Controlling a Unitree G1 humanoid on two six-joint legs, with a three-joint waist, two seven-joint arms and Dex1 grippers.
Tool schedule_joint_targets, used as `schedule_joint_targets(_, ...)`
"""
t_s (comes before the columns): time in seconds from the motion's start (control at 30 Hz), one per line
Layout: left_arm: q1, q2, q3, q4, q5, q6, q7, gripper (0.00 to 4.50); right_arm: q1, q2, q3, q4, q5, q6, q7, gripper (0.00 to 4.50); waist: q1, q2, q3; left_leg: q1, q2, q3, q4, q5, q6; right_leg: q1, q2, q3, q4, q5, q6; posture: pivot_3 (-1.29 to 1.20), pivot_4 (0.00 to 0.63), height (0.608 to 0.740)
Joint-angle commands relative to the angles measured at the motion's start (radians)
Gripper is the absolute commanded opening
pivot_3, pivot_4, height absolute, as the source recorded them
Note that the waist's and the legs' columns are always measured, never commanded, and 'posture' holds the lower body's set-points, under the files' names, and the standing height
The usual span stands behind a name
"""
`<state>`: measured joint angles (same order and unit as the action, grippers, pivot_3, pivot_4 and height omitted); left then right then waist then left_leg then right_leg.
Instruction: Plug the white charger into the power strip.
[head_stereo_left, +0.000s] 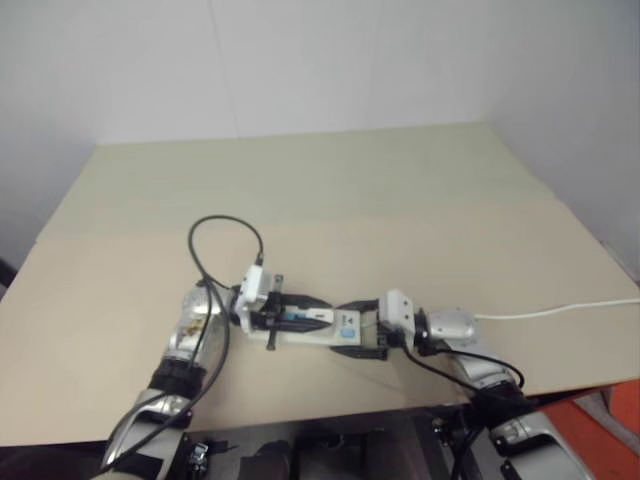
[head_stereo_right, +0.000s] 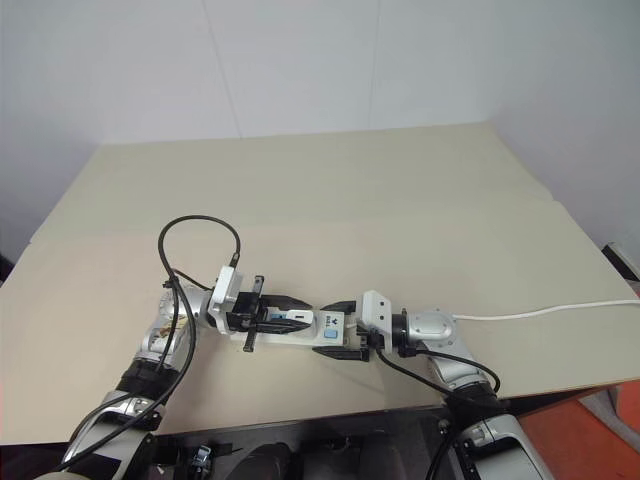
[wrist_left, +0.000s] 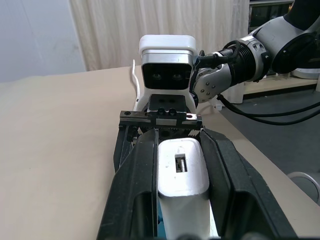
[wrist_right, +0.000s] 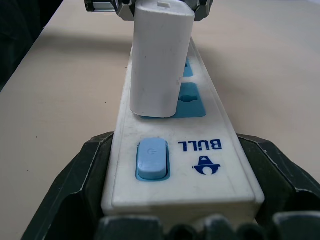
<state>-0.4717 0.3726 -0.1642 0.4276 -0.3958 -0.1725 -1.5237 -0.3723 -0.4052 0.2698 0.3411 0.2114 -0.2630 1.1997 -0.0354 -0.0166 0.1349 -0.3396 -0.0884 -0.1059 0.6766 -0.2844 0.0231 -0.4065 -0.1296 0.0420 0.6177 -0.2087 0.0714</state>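
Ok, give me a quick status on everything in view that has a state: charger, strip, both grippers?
white charger: upright on the power strip, base seated over the blue socket next to the switch.
power strip: flat on the table, its switch end held between the right gripper's fingers.
left gripper: fingers on both sides of the charger.
right gripper: shut on the power strip.
cord: lying slack across the table.

Illumination was even, diffuse and moderately bright, with only faint soft shadows on the table (head_stereo_left: 400, 190). The head views appeared slightly soft and grainy. In the right wrist view, the foreground was sharp while the far background blurred.
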Motion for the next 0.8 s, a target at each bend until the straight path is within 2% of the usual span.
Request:
schedule_joint_targets(0.03, 0.04, 0.022, -0.022, 0.073, 0.054, 0.014, -0.002, 2.23, 0.014, -0.012, 0.017, -0.01, -0.022, -0.019, 0.027, 3.4, -0.003, 0.0, 0.0, 0.003, -0.001, 0.001, -0.002, 0.0, 0.001, 0.003, 0.001, 0.0, -0.002, 0.0, 0.0, 0.0, 0.15, 0.74)
schedule_joint_targets(0.27, 0.035, 0.015, -0.009, 0.064, 0.053, 0.003, 0.009, 4.41, 0.011, -0.014, 0.017, -0.008, -0.02, -0.012, 0.029, 3.4, 0.0, 0.0, 0.0, 0.003, 0.001, 0.0, -0.002, -0.001, 0.001, 0.004, 0.001, 0.0, -0.005, 0.0, 0.0, 0.0, 0.15, 0.74)
schedule_joint_targets(0.53, 0.03, 0.072, 0.012, -0.065, 0.034, 0.05, 0.009, 4.46, 0.005, -0.017, 0.018, -0.006, -0.013, 0.014, 0.04, 3.4, -0.002, 0.0, 0.001, 0.002, 0.001, 0.0, -0.002, -0.002, 0.001, 0.003, 0.001, 0.0, -0.005, 0.0, 0.0, 0.0, 0.15, 0.74)
schedule_joint_targets(0.63, 0.036, 0.103, 0.058, -0.153, 0.01, 0.062, 0.046, 4.5, 0.002, -0.011, 0.01, -0.008, -0.009, 0.023, 0.035, 4.41, -0.001, -0.001, 0.003, 0.001, 0.002, 0.0, -0.002, -0.003, 0.001, 0.002, 0.001, 0.0, -0.005, 0.0, 0.0, 0.0, 0.15, 0.74)
schedule_joint_targets(0.8, 0.067, 0.179, 0.147, -0.312, -0.065, 0.154, 0.097, 4.5, 0.001, -0.027, -0.02, -0.031, 0.028, 0.039, 0.056, 4.49, -0.002, -0.003, 0.005, -0.005, 0.002, 0.0, -0.002, -0.003, 0.0, -0.005, 0.001, 0.0, -0.005, 0.0, 0.0, 0.0, 0.15, 0.74)
